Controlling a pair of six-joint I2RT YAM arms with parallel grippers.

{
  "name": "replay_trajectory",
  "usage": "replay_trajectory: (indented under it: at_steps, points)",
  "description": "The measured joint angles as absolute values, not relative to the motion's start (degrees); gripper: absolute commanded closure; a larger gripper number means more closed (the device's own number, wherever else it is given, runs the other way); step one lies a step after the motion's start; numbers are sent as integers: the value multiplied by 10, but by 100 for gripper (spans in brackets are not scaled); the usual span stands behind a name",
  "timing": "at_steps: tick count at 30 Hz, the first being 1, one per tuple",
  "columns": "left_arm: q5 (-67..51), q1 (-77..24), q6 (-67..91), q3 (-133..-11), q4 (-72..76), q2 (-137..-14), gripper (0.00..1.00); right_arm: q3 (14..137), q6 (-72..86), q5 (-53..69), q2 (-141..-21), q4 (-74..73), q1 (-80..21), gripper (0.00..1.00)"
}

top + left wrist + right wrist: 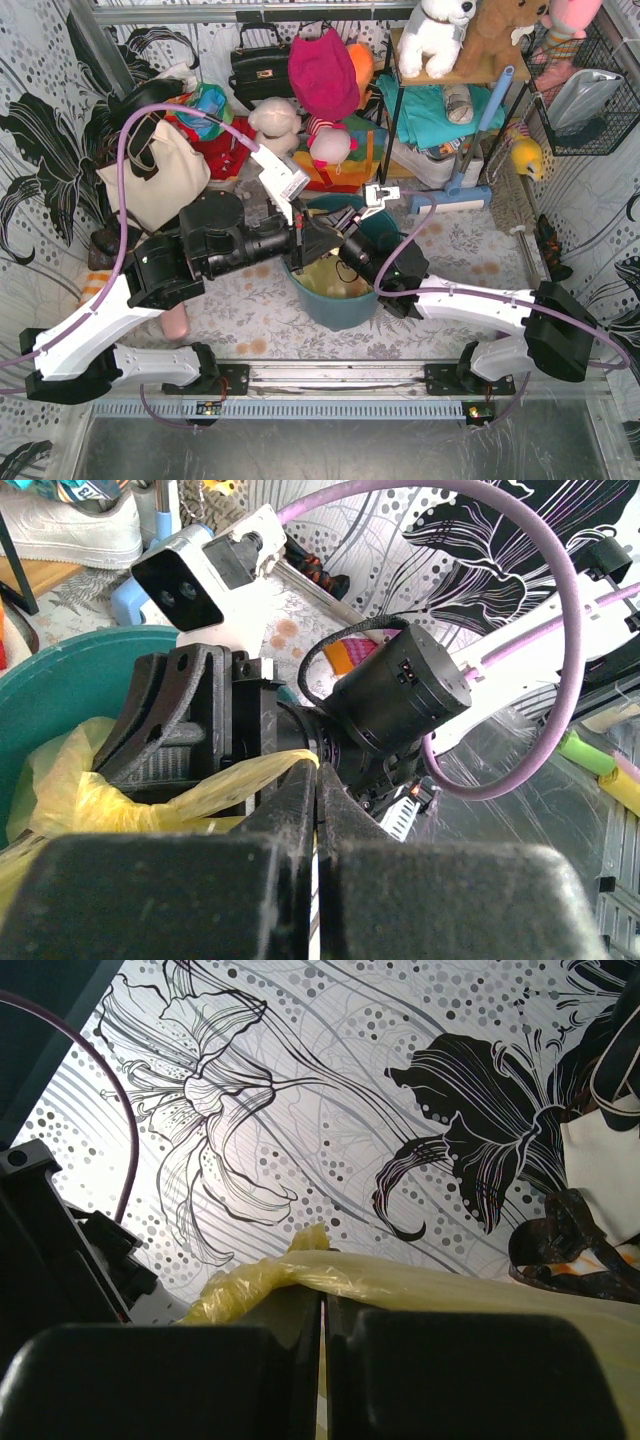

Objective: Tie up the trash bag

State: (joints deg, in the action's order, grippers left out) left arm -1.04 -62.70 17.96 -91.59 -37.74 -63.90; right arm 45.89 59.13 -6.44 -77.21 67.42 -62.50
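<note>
- A cream tote bag (160, 185) leans against the patterned wall at the far left, behind the left arm (110, 310).
- The left arm stretches from the near-left corner of the table (250, 315) toward the middle.
- The left gripper (316, 780) sits over the middle of the bucket (345, 300). Its fingers are pressed together and pinch a fold of yellow plastic.
- The trash bag (90, 790) sits inside the teal bucket in the middle of the table. Its crinkled yellow top is gathered up above the rim, between the two grippers.
- The right gripper (322, 1305) faces the left one, just beside it over the bucket. Its fingers are also closed, and a strip of the bag's film is caught between them and drapes across their tips.
- The right arm (480, 305) comes in low from the near-right corner.
- A wire basket (590, 100) hangs on the wall at the far right.
</note>
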Motion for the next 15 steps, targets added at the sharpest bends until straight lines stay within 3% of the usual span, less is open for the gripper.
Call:
replay_trajectory:
  at_steps: [4,6,15]
  points:
    - [-11,-627,180,-908,-376,-635,58,460,594,-64,-786,688,-625,100]
    - [-10,-627,180,-905,-374,-630,48,460,594,-64,-791,689,-625,100]
    - [30,-627,180,-903,-367,-580,44,460,594,-64,-794,689,-625,100]
